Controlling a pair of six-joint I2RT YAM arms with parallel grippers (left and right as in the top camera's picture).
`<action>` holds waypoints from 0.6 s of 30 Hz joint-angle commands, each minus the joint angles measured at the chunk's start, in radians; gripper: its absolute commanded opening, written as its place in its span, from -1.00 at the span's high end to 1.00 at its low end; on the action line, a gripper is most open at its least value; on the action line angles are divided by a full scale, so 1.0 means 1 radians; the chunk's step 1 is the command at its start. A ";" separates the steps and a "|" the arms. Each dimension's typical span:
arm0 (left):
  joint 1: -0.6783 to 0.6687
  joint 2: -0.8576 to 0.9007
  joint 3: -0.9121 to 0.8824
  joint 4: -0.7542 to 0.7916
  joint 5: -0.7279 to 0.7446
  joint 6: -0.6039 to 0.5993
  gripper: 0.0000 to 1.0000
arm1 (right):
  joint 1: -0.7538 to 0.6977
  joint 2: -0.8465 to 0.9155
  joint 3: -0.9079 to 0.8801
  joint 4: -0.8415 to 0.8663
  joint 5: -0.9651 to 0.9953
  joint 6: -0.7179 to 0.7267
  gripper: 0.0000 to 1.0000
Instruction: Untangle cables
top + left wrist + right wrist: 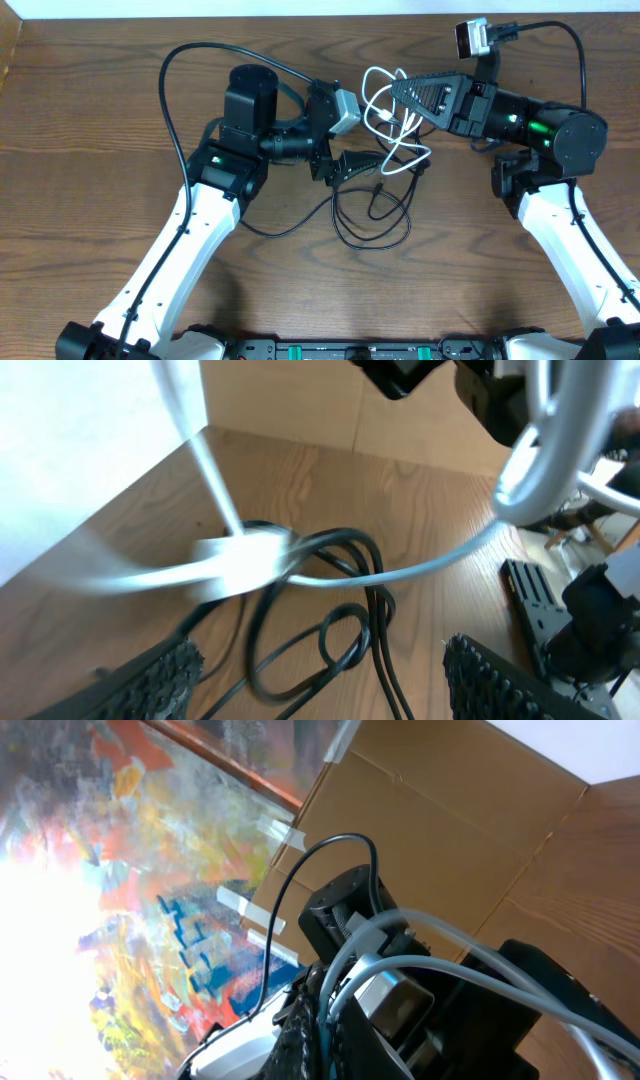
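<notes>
Gently now: our right hand point(388, 92) (pinching the white cable point(240, 558)) should lift slowly while our spread left hand point(348, 165) reaches for the white cable.

Behind the left pincer point(372, 165) sits a grey camera box point(345, 108), then black round joints point(250, 95) and a white forearm point(185, 240); behind the right pincer point(392, 92), black housings point(560, 135), a green light point(530, 127), a thick black cable point(560, 30).
</notes>
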 commanded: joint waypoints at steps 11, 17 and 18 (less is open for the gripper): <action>-0.003 0.008 0.008 0.026 -0.179 0.065 -0.56 | 0.014 -0.006 0.012 0.045 0.040 0.052 0.98; -0.004 0.010 0.008 0.032 -0.252 0.065 -0.57 | 0.036 -0.006 0.012 0.076 0.040 0.079 0.98; -0.004 0.010 0.008 0.032 -0.254 0.065 -0.57 | 0.040 -0.006 0.012 0.082 0.040 0.089 0.98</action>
